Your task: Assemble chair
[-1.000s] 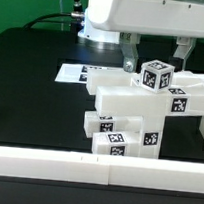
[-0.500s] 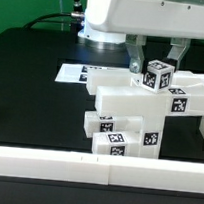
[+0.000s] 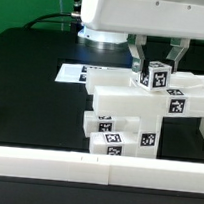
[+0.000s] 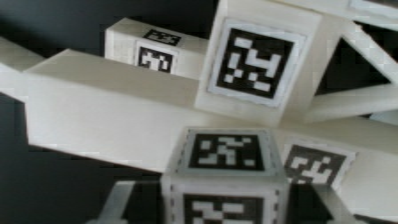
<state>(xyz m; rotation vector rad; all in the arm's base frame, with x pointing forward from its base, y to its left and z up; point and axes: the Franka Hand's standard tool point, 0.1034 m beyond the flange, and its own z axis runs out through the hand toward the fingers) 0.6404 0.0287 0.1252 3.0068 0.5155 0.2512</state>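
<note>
The gripper (image 3: 155, 67) loses the top of its white housing to the exterior view's top edge. The fingers cover the side faces of the tagged block (image 3: 154, 77) clamped between them. Behind the gripper, the marker board (image 3: 68, 74) is partly hidden by the chair (image 3: 121, 92) (its tags are too small to read). Below the gripper, the wrist view shows the chair blurred and cut off at every edge.

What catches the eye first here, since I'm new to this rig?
A stack of chunky white plastic chair pieces bearing black-and-white tags fills the middle of the black table. Above it, the white robot arm's jaws are shut on a small white tagged block at the stack's top.
</note>
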